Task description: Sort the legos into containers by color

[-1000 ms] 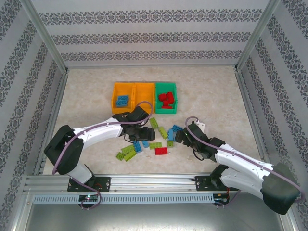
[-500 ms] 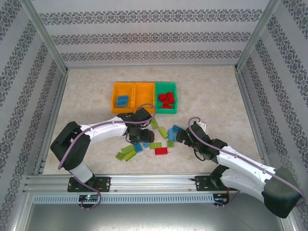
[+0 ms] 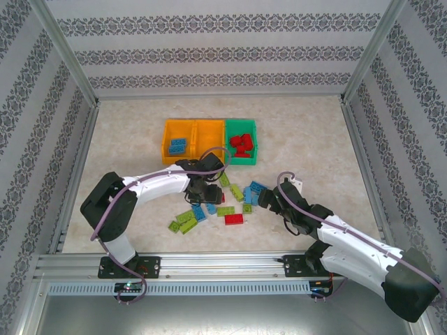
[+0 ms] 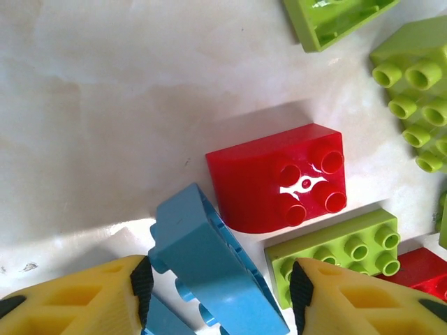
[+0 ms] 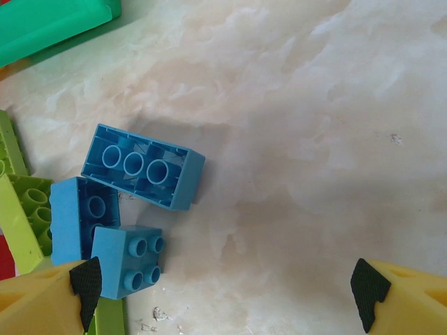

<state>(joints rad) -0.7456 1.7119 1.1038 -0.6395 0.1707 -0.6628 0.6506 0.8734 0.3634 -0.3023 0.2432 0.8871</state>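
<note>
A light blue brick [image 4: 209, 258] lies tilted between the jaws of my left gripper [image 4: 220, 293]. The left pad [image 4: 142, 283] touches its corner and a thin gap shows at the right pad [image 4: 300, 293], so the gripper is open. Just beyond it sit a red brick [image 4: 279, 178] and a lime brick [image 4: 335, 248]. From above, my left gripper [image 3: 200, 192] is over the left of the pile. My right gripper [image 3: 264, 200] is wide open on bare table [image 5: 223, 293], with three blue bricks [image 5: 143, 166] at its left finger. The left orange bin [image 3: 179, 142] holds blue bricks and the green bin [image 3: 241, 157] holds red ones.
The middle orange bin [image 3: 209, 136] stands between the other two. Loose lime bricks [image 3: 185, 220], a red brick [image 3: 234, 218] and blue bricks [image 3: 251, 190] lie scattered between the arms. A green bin corner [image 5: 49, 21] shows at the top left of the right wrist view. Patterned walls ring the table.
The left arm's elbow has swung in toward the pile while its gripper stays over the bricks. The right gripper has crept slightly toward the near right.
</note>
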